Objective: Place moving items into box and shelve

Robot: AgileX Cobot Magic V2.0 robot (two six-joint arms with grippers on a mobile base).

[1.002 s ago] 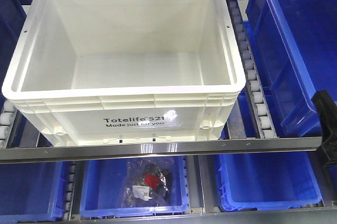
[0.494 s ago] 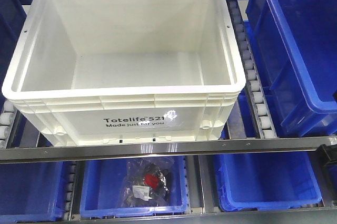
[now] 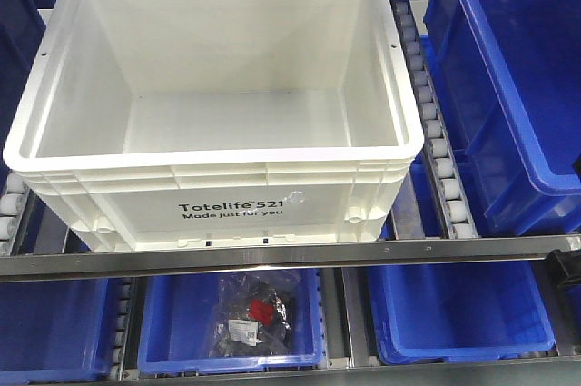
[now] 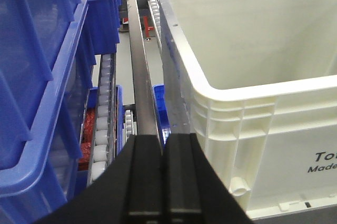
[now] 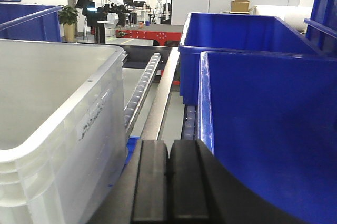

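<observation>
The white crate (image 3: pixel 218 95) carried black print on its front wall: "Totelife 521" with "Made just for you" beneath it. In the left wrist view only the starts "To" and "Made" showed on the same wall. No other writing could be read.

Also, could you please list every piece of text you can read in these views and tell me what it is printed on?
"Totelife 521" – front wall of the white crate.
"Made just for you" – same wall, the line beneath.
"To" / "Made" – the same print cut off in the left wrist view.
Label on the bagged parts in the lower blue bin: too small to read.
</observation>
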